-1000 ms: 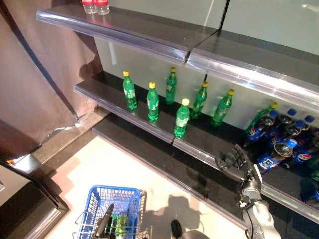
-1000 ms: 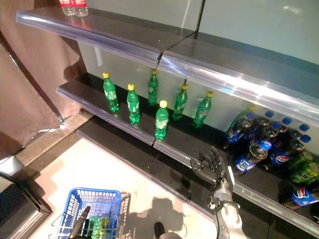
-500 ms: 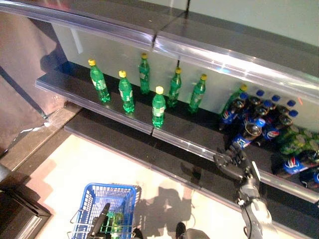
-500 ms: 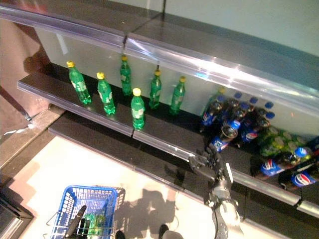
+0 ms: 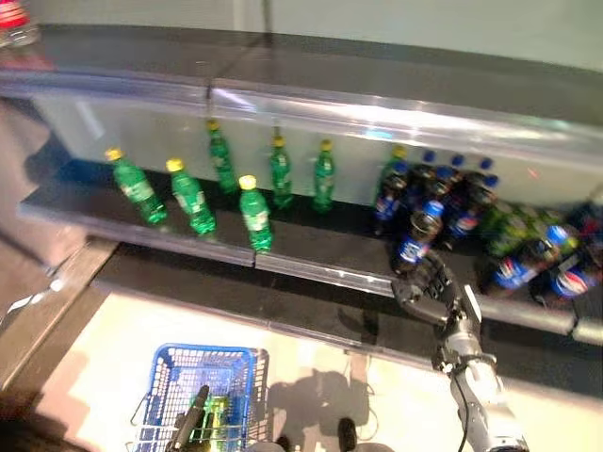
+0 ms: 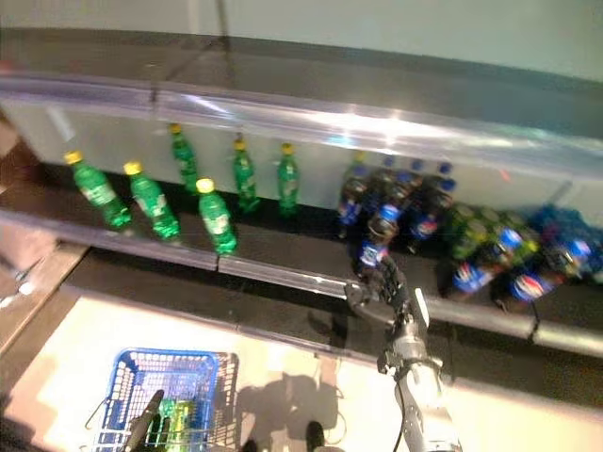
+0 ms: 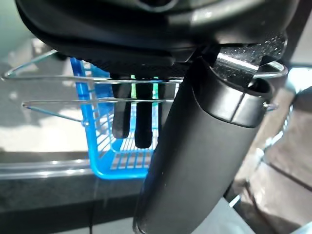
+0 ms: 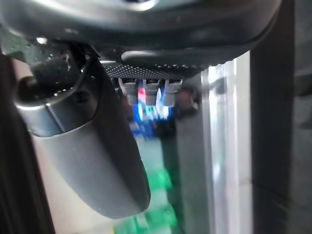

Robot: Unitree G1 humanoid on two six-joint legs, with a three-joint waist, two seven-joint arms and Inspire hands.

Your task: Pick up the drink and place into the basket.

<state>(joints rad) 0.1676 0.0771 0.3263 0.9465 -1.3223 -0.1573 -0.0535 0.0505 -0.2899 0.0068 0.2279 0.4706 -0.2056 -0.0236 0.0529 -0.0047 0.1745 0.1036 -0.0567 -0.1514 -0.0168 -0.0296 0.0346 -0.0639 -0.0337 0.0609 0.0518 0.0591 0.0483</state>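
Observation:
Dark cola bottles with blue caps [image 5: 443,202] stand crowded on the right part of the lower shelf. One of them [image 5: 412,243] stands at the front. My right hand [image 5: 426,285] is open and empty at the shelf's front rim, just below that bottle; it also shows in the right eye view [image 6: 384,285]. In the right wrist view its fingers [image 8: 146,88] point at a blurred blue-labelled drink [image 8: 146,111]. My left hand [image 5: 192,422] is shut on the wire handles [image 7: 63,78] of the blue basket [image 5: 179,377], which hangs low at the left with a green drink [image 5: 219,414] inside.
Green bottles with yellow caps [image 5: 254,212] stand spaced out on the left part of the same shelf [image 5: 311,271]. An upper shelf [image 5: 311,99] overhangs the bottles. More green-labelled drinks [image 5: 509,226] stand among the cola bottles at the right. Pale floor [image 5: 311,377] lies below the shelves.
The camera has swung to the right along the shelves. My right hand has moved right along the shelf rim and now sits under the front cola bottle. The blue basket still hangs low left.

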